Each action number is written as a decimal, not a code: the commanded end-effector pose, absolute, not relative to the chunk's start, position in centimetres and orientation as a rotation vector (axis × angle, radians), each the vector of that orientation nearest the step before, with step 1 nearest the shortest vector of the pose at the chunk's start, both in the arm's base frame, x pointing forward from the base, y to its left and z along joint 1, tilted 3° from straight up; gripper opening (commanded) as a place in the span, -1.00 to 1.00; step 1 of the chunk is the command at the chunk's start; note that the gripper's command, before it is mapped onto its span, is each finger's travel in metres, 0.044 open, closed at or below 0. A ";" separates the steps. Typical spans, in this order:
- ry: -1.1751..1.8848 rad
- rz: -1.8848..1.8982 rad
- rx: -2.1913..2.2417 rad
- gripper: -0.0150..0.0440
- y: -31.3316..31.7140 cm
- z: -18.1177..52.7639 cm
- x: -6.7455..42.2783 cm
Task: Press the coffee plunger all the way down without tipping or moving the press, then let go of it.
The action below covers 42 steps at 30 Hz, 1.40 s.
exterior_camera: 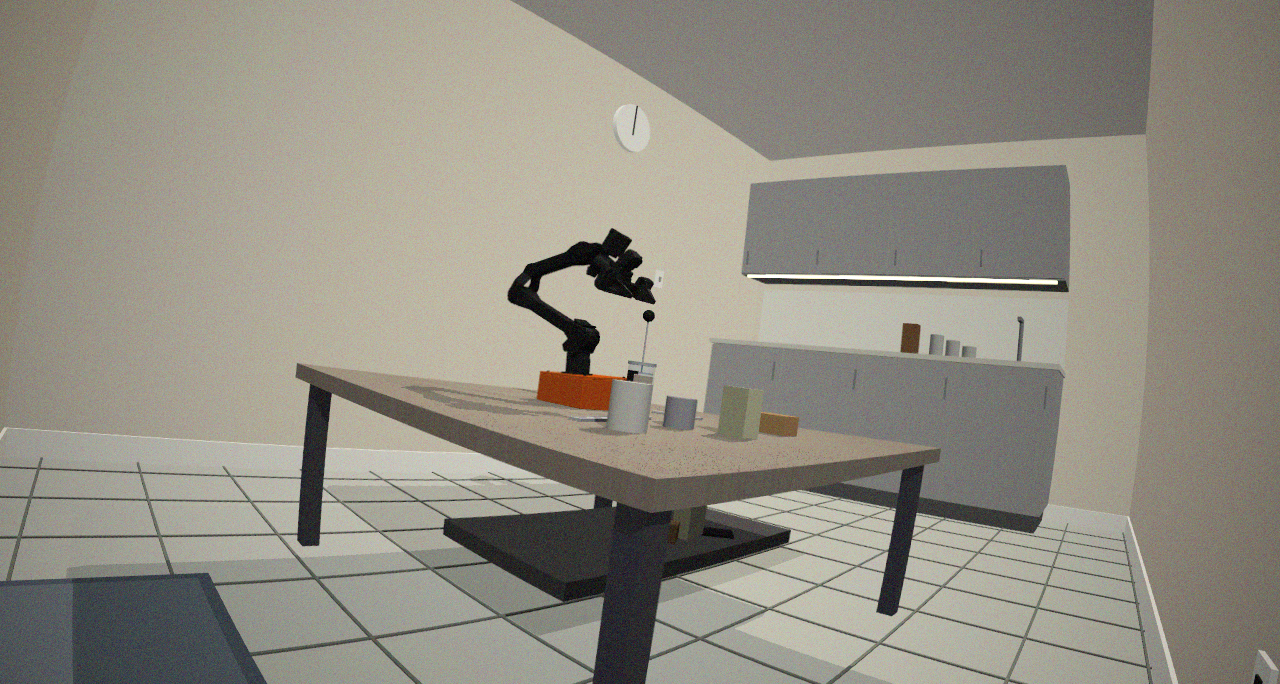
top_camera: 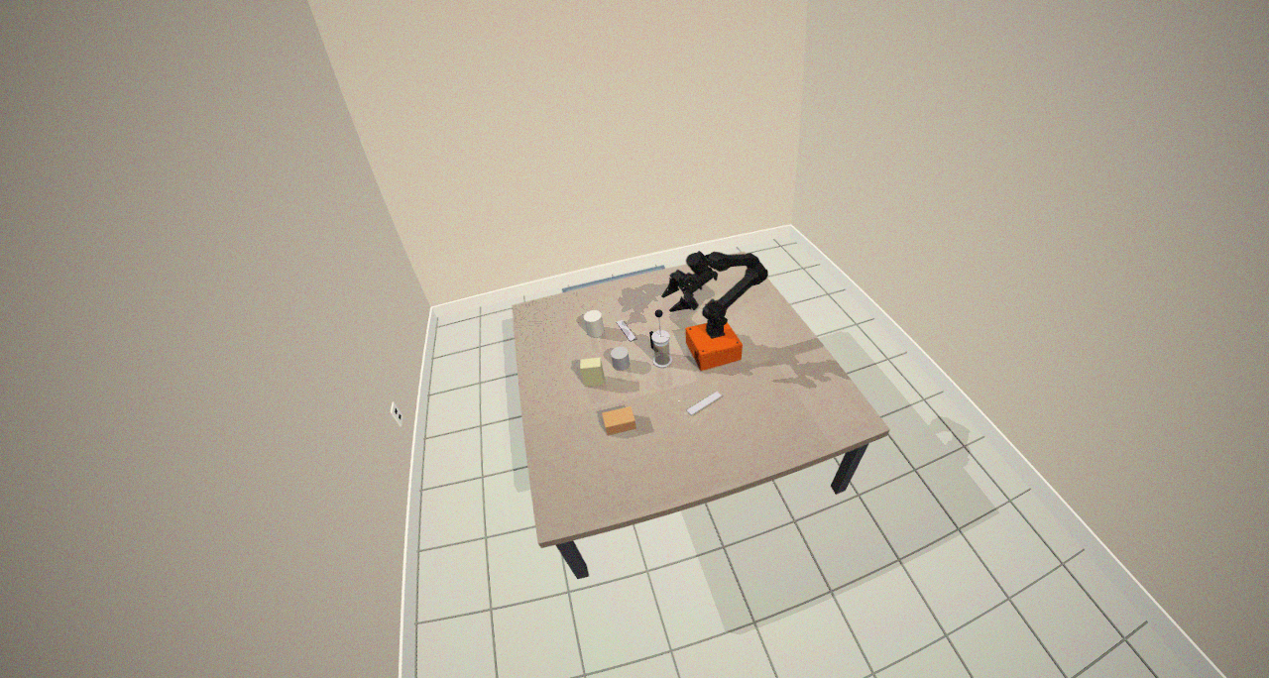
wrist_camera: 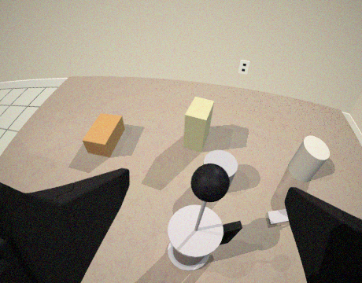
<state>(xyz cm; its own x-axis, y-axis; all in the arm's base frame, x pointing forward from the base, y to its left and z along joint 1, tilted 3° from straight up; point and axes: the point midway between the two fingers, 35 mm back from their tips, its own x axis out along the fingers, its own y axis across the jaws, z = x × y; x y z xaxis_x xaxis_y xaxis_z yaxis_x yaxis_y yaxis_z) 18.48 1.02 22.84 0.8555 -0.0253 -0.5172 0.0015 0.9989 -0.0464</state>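
Note:
The coffee press (top_camera: 660, 349) (wrist_camera: 193, 232) stands upright on the table, partly hidden behind the white cylinder in the exterior view. Its thin rod stands high out of the lid, with the black plunger knob (top_camera: 658, 313) (exterior_camera: 648, 315) (wrist_camera: 210, 182) on top. The press's black handle (wrist_camera: 232, 233) points right in the wrist view. My gripper (top_camera: 668, 302) (exterior_camera: 643, 299) (wrist_camera: 211, 188) is wide open and empty, close to the knob and slightly higher in the exterior view. In the wrist view the knob appears between the fingers; no contact shows.
A grey cylinder (top_camera: 620, 359) (exterior_camera: 679, 413) stands near the press. Beyond are a white cylinder (top_camera: 592, 324) (exterior_camera: 629, 407) (wrist_camera: 307, 162), a pale green block (top_camera: 592, 372) (wrist_camera: 197, 131) and an orange block (top_camera: 618, 420) (wrist_camera: 104, 131). Flat white bars (top_camera: 704, 403) (top_camera: 626, 329) lie on either side.

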 end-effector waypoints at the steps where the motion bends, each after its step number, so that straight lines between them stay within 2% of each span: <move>1: 0.549 -0.033 -0.043 1.00 0.7 20.9 18.5; 33: 0.546 -0.037 -0.042 1.00 0.4 18.9 22.0; 42: 0.546 -0.037 -0.042 0.20 0.4 18.9 22.0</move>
